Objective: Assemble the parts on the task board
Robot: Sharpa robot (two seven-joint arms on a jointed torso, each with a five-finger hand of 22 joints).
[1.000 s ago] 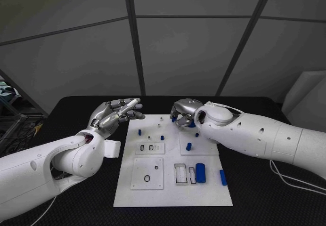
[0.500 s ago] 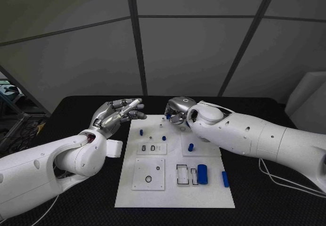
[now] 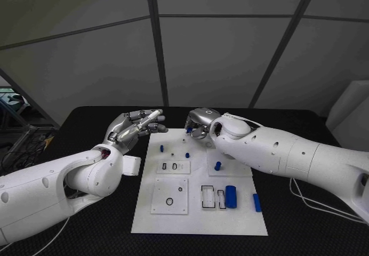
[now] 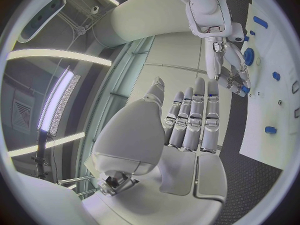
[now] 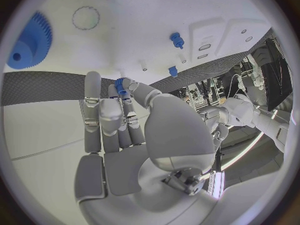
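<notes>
The right hand (image 3: 201, 124) sits over the far edge of the task board (image 3: 198, 213), and in the head view its own wrist covers most of its fingers. The right wrist view shows more: a small blue part (image 5: 120, 87) is pinched between the thumb and the fingertips (image 5: 94, 80), the remaining fingers lying side by side and nearly straight (the part's shape is too small to make out). Beyond those fingertips, on the white board, lie a blue gear (image 5: 28, 42), a faint ring outline (image 5: 85, 18) and two blue pegs (image 5: 177, 39) standing upright.

The left hand (image 3: 135, 128) is raised just off the board's far left corner, palm facing sideways, fingers stretched out close together and holding nothing; the left wrist view shows them straight and parallel (image 4: 190, 117).

Nearer the robot than both hands, the board carries several recessed pockets. A rectangular frame pocket (image 3: 207, 197) has a blue cylinder (image 3: 231, 196) lying just beside it, and a second blue bar (image 3: 257, 202) rests at the board's right edge. A square plate (image 3: 169, 196) holds two dark rings (image 3: 167, 202). A smaller plate (image 3: 174, 167) has slots whose contents cannot be told. A short blue peg (image 3: 218, 165) stands just under the right forearm, which cuts off the board behind it.
</notes>
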